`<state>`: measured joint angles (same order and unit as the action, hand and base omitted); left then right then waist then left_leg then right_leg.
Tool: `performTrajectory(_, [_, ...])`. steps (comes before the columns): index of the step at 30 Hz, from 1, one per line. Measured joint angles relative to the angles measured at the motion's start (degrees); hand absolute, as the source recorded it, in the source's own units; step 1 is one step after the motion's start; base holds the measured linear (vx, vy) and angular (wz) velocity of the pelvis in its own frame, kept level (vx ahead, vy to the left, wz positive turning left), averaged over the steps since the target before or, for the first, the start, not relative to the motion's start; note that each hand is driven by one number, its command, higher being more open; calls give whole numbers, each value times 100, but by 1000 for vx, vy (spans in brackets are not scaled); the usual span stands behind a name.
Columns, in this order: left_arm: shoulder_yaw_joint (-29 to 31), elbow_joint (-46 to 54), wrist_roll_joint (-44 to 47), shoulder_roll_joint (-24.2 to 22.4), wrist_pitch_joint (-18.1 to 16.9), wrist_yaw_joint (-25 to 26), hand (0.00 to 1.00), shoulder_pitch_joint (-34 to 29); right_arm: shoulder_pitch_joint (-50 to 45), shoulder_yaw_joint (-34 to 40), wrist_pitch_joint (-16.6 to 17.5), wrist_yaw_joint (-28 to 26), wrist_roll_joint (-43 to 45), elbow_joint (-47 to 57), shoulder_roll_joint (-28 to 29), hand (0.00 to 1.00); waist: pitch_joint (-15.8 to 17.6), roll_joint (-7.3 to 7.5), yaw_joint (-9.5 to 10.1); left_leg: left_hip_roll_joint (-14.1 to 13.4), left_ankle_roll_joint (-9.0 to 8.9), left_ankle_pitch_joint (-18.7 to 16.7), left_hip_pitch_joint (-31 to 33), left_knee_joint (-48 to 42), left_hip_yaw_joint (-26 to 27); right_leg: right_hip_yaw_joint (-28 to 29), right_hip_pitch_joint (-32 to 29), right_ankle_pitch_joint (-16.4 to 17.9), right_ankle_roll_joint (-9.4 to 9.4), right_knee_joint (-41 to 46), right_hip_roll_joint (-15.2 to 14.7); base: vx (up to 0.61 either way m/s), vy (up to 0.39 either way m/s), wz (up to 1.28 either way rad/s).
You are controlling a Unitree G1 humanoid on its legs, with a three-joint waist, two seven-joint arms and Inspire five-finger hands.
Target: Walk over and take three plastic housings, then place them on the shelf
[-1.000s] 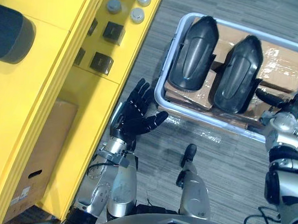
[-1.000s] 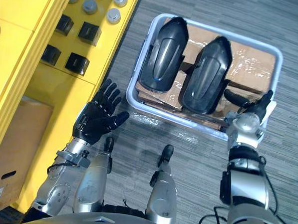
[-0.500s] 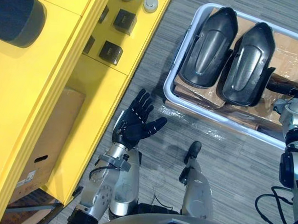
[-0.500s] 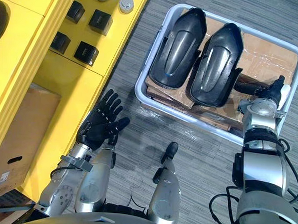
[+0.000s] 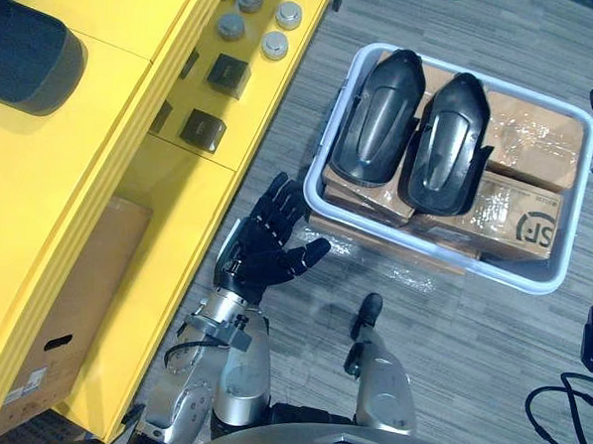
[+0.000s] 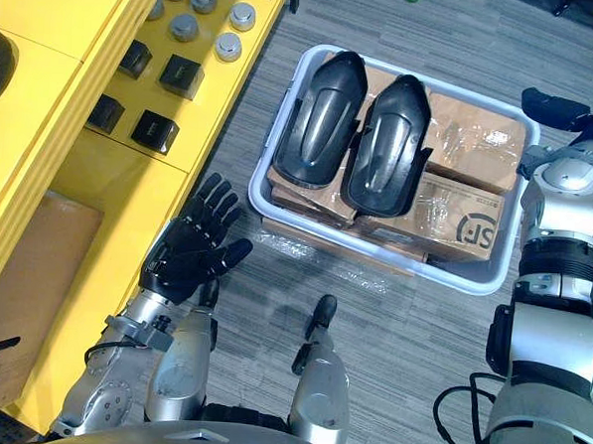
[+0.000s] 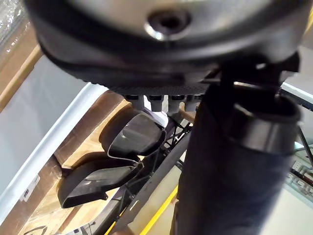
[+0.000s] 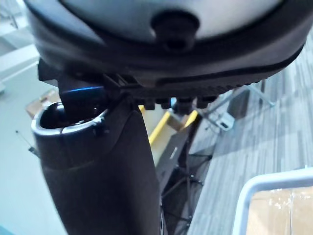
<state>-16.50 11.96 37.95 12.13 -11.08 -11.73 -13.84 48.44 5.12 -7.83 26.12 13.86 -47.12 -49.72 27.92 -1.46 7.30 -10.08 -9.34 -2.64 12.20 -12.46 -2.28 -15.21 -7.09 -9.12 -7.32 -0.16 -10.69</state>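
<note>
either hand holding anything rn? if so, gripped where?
Nothing held. Left hand is open, palm up, over the floor. Right hand is open beside the bin, at its right rim. Both housings lie in the bin, untouched.

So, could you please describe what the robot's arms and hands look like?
The left arm and right arm are silver-grey, built of rounded, glossy segments; the right arm has black bands between them. Each ends in a dark hand: the left hand is matt black with slim fingers, and the right hand is equally dark.
</note>
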Motion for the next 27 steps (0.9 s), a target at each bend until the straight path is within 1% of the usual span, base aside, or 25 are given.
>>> performTrajectory(1, [-4, 0, 10, 6, 14, -14, 100, 3, -61, 0, -38, -43, -1, -2, 5, 100, 0, 6, 11, -11, -9, 7, -33, 23, 2, 1, 24, 0, 0, 1, 10, 20, -18, -4])
performTrajectory(2, [-4, -1, 10, 29, 32, -22, 100, -21, -187, 1, -106, -147, 1, -29, 84, 100, -57, 51, 25, -29, -16, 37, -71, 84, 28, 6, 28, 1, 2, -5, 24, 0, 0, 0])
performTrajectory(3, [-9, -1, 8, 38, 44, -22, 100, -21, -251, 0, -136, -204, 2, -33, 128, 100, -78, 63, 29, -40, -21, 41, -74, 88, 27, 4, 29, 1, 2, -2, 31, 38, -9, -4])
performTrajectory(5, [-11, -5, -14, 85, 150, -23, 100, 8, -351, -7, -155, -442, 3, -208, 366, 100, -116, 110, 17, -53, -27, 48, -76, 91, 27, 3, 29, 0, 4, -1, 43, 17, -1, 0])
performTrajectory(10, [-41, -18, -20, 180, 223, -32, 100, -18, -597, -32, -173, -1028, -12, -471, 760, 100, -117, 111, 66, -52, -27, 88, -69, 106, -5, -27, 37, 0, 4, 7, 41, -12, 7, 4])
performTrajectory(12, [-40, -21, -30, 184, 223, -31, 100, -19, -776, -234, -171, -1266, -37, -560, 852, 100, -117, 110, 126, -43, -36, 161, -55, 192, -70, -92, 38, 1, 5, 7, 40, -36, 0, 14])
performTrajectory(15, [-41, -39, -28, 193, 222, -31, 100, -17, -775, -316, -138, -1436, -195, -895, 953, 100, -123, 100, 214, -39, -54, 256, -42, 335, -168, -210, 36, 6, 13, 4, 43, -51, -12, 18])
performTrajectory(18, [-52, -92, -28, 194, 206, -31, 100, -8, -774, -461, -130, -1454, -227, -940, 957, 100, -141, 99, 300, -29, -61, 345, -13, 440, -252, -288, 17, 8, 14, 3, 41, -30, -5, 15])
performTrajectory(20, [-59, -147, -28, 198, 205, -28, 100, -25, -754, -509, -129, -1460, -238, -941, 957, 100, -255, 107, 356, -25, -66, 408, 103, 488, -298, -335, -90, 7, 14, 2, 39, -21, -3, 14])
performTrajectory(24, [-68, -234, -27, 226, 154, -3, 100, -9, -663, -734, -165, -1596, -416, -934, 961, 100, -268, 108, 369, -7, -65, 482, 116, 557, -349, -383, -96, 5, 15, 5, 27, 1, 1, 8])
performTrajectory(27, [-69, -263, -22, 226, 132, 75, 100, -14, -654, -816, -276, -1723, -449, -938, 982, 100, -269, 107, 368, -2, -63, 492, 134, 569, -370, -410, -106, 5, 16, 6, 23, 1, 2, 3])
